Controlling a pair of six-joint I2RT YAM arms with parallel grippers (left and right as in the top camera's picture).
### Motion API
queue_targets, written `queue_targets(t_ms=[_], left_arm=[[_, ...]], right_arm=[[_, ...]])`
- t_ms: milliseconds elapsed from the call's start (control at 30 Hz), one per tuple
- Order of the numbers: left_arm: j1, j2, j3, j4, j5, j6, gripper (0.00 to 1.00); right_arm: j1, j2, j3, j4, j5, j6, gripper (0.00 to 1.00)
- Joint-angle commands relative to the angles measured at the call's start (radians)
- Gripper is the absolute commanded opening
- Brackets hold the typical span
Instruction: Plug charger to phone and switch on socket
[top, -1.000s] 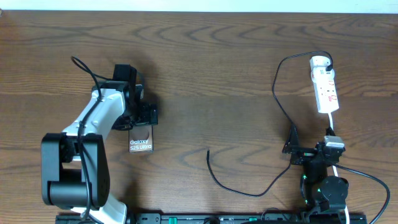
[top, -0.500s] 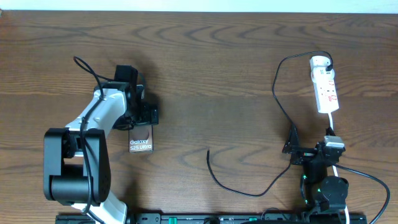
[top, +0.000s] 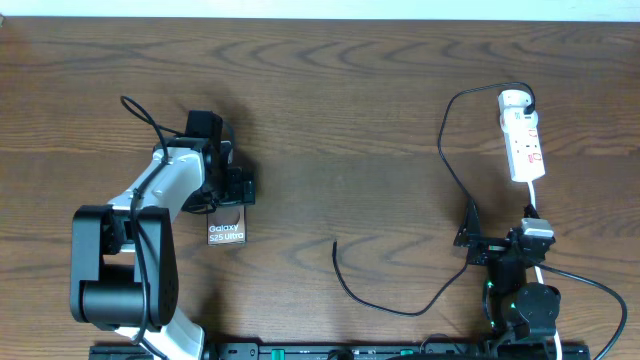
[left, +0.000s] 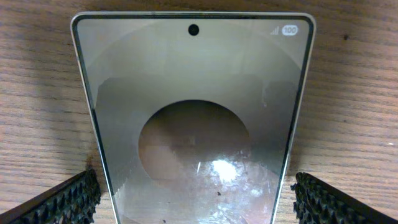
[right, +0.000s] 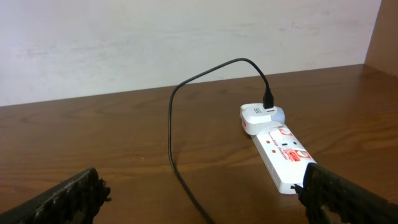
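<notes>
The phone lies flat on the left of the table, its "Galaxy S25 Ultra" lettering towards the front. In the left wrist view its glossy face fills the middle of the frame. My left gripper is open, one finger on each side of the phone's middle, with a small gap on both sides. The charger cable runs from the adapter in the socket to its free tip on the table's middle front. My right gripper is open and empty, in front of the socket.
A white adapter sits plugged in the socket's far end. The socket's white cord runs toward the right arm's base. A pale wall stands behind the table's far edge.
My left arm has shifted slightly over the phone. The phone, the charger cable and the right arm stay where they were.
</notes>
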Motion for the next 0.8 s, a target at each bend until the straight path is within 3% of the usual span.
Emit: queue_targets(t_ms=[0,767], left_arm=[[0.001,0.013,-0.020,0.008,-0.062,0.014,0.98],[-0.014,0.013,-0.055,0.030,-0.060,0.014,0.98]], right_arm=[[0.004,-0.005,-0.001,-0.003,0.001,-0.011,0.99],[0.004,-0.005,-0.001,-0.003,0.001,-0.011,0.99]])
